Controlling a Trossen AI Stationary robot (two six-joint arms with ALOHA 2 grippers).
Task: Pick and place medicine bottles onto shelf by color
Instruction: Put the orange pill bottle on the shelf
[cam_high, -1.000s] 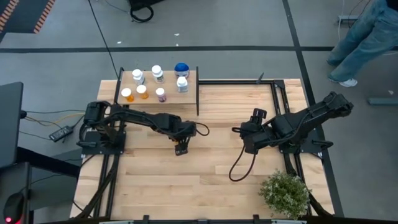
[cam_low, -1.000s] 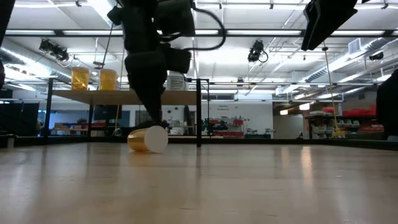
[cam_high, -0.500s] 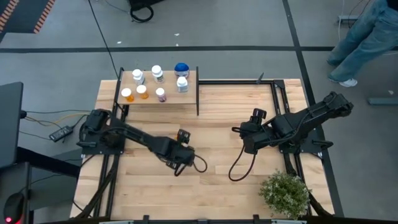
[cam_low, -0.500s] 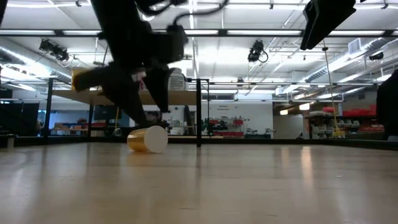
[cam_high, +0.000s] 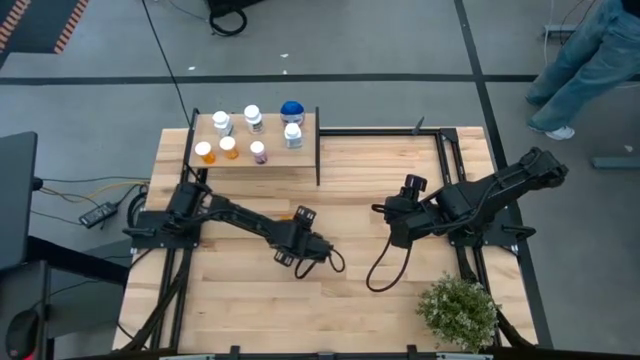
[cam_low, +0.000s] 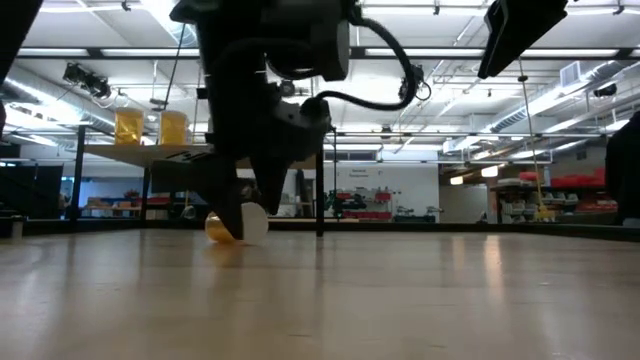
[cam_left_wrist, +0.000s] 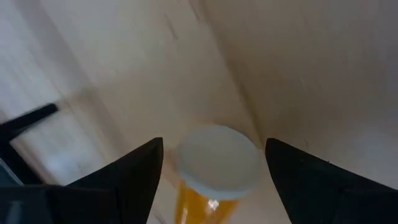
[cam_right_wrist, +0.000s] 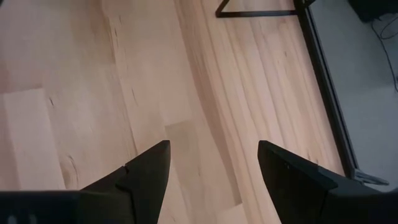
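Observation:
An orange medicine bottle (cam_left_wrist: 214, 171) with a white cap lies on its side on the table; in the low view its cap (cam_low: 252, 222) shows beside a dark finger. My left gripper (cam_left_wrist: 214, 180) is open, slanting down over the bottle, one finger on each side and a gap at each. In the high view my left gripper (cam_high: 292, 250) is mid-table. The shelf (cam_high: 300, 160) stands at the far left and carries several bottles, among them an orange one (cam_high: 229, 148) and a blue-topped one (cam_high: 291, 110). My right gripper (cam_right_wrist: 211, 168) hangs open over bare wood, right of centre (cam_high: 398, 232).
A green potted plant (cam_high: 458, 310) stands at the near right corner. A black frame (cam_high: 445, 160) runs along the table's far right part. Bare planks (cam_high: 330, 320) lie between the arms and the near edge. A person's legs (cam_high: 585, 60) show beyond the table's far right.
My left gripper has swung toward the near edge and then a little to the right, come down and rolled about its own line, so that its fingers now stand on either side of the lying orange bottle. The bottle has stayed where it was.

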